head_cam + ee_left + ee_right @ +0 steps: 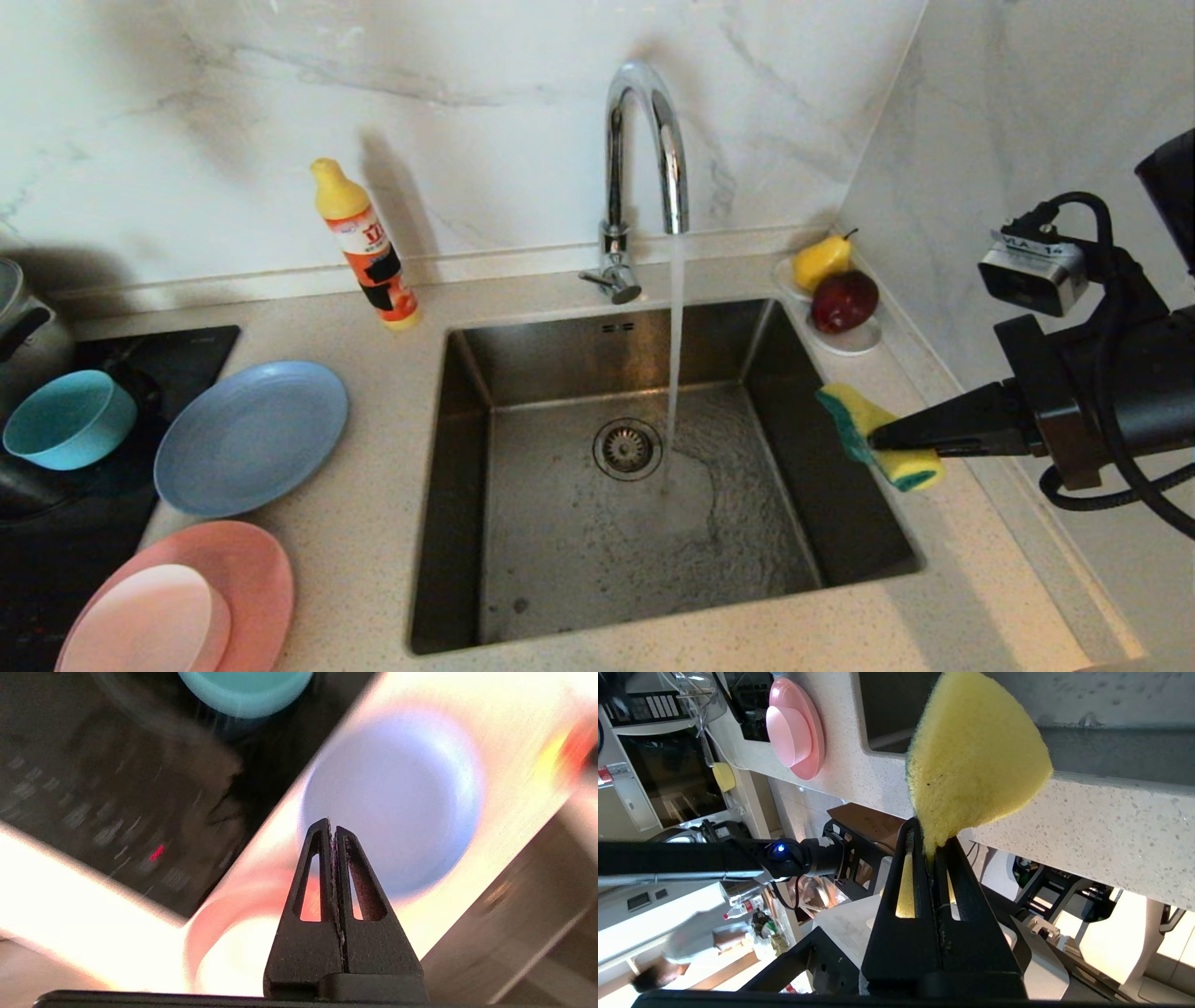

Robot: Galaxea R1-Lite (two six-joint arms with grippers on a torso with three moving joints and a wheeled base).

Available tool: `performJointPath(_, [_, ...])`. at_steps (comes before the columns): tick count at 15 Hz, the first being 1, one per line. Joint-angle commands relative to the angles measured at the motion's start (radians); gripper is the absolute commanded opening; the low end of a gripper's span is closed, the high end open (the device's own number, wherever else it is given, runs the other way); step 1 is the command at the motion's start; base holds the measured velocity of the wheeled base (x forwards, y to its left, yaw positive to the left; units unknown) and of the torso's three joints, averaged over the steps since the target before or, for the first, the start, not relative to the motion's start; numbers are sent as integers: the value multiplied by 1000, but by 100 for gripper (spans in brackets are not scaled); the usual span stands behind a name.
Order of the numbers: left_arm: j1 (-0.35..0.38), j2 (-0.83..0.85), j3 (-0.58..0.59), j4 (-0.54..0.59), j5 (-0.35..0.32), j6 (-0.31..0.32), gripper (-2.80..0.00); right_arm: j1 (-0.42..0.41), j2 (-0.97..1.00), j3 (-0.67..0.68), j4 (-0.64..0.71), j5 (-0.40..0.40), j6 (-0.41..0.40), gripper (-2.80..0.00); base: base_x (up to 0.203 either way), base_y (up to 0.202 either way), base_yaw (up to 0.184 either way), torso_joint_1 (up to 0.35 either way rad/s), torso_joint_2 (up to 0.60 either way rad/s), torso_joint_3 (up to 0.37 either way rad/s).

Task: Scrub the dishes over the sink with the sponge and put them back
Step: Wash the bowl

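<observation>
Marble-walled speckled bench [373,523]: the right claw [882,441], pinched tight on the soft, squashed sponge [878,437] over the sink [840,523] edge; the left claw [332,828] closed empty above the blue plate [397,793] — light, stiff, likely slippery, best taken by its rim.

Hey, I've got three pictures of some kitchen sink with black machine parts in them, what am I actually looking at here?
This is a two-armed robot washing dishes. One picture looks down from its head; the other two come from cameras on its wrists.

The right pincer is shut on a yellow foam sponge with a green face, at the right edge of the square steel sink, where the chrome tap is running.

The left pincer, shut and empty, is above the round blue plate.

On the counter's left are that plate, a pink plate carrying a pale pink bowl, and a teal bowl on the black cooktop.
</observation>
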State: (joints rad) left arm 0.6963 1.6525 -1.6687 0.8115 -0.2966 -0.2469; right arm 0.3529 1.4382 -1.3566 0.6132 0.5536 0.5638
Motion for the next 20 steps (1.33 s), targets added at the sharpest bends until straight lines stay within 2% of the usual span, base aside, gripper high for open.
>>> performJointPath(1, [-5, -95, 104, 96, -4, 178, -280, -3, -13, 17, 4, 3, 5, -280, 0, 0, 0, 0, 0, 0])
performJointPath(2, [-7, -107, 148, 141, -5, 247, -280, -4, -18, 27, 3, 2, 5, -280, 0, 0, 0, 0, 0, 0])
performJointPath(4, [-12, -123, 254, 169, -7, 348, -280, -16, -23, 31, 3, 1, 6, -280, 0, 0, 0, 0, 0, 0])
performJointPath(7, [-44, -135, 414, 151, 15, 394, -280, -32, -33, 34, 5, 1, 4, -280, 0, 0, 0, 0, 0, 0])
performJointPath(8, [-51, -136, 470, 113, 33, 399, 0, -32, -33, 36, 8, 2, 4, -280, 0, 0, 0, 0, 0, 0])
performJointPath(11, [-59, -135, 623, -123, 94, 400, 0, -32, -30, 45, 3, 0, 4, -280, 0, 0, 0, 0, 0, 0])
performJointPath(12, [-60, -134, 659, -163, 102, 400, 0, -34, -29, 50, 2, 0, 2, -280, 0, 0, 0, 0, 0, 0])
performJointPath(20, [-106, -122, 772, -202, 93, 388, 0, -43, -27, 62, -6, -1, -1, -280, 0, 0, 0, 0, 0, 0])
